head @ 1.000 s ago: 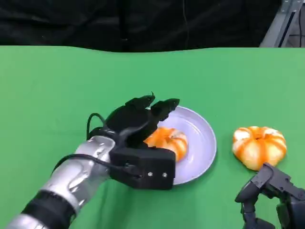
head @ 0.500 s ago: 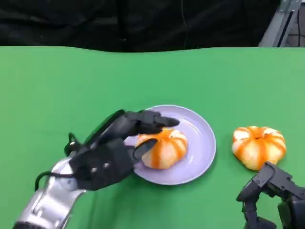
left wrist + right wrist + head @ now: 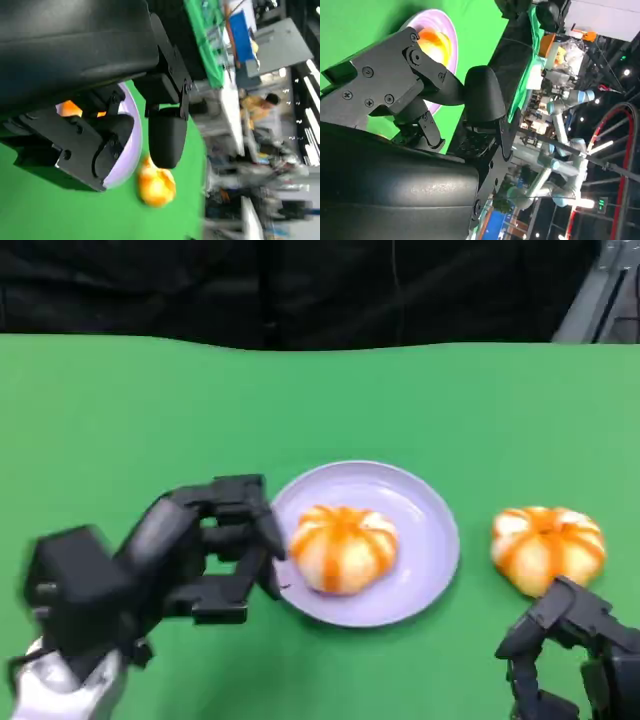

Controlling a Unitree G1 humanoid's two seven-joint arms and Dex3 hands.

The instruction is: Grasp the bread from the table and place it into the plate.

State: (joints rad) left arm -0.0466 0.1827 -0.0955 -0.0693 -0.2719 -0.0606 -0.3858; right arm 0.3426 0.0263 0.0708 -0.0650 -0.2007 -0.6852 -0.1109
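A round bread [image 3: 343, 548] with orange stripes lies on the lilac plate [image 3: 430, 530] in the middle of the green table. My left hand [image 3: 200, 550] hovers just left of the plate's rim, fingers nearly closed and holding nothing. In the left wrist view my left hand [image 3: 90, 85] frames the plate [image 3: 127, 145] and a sliver of the bread [image 3: 70, 107]. A second bread [image 3: 545, 548] of the same kind sits on the table right of the plate. My right hand [image 3: 570, 650] is low at the front right, just in front of that bread, empty.
The green cloth [image 3: 120, 420] stretches wide to the left and behind the plate. A dark backdrop [image 3: 300, 290] closes the table's far edge. The right wrist view shows my right hand [image 3: 420, 125] with the plate [image 3: 435, 14] beyond it.
My left hand has let go of the bread on the plate and drawn back to the left, off the plate. The right hand has stayed put.
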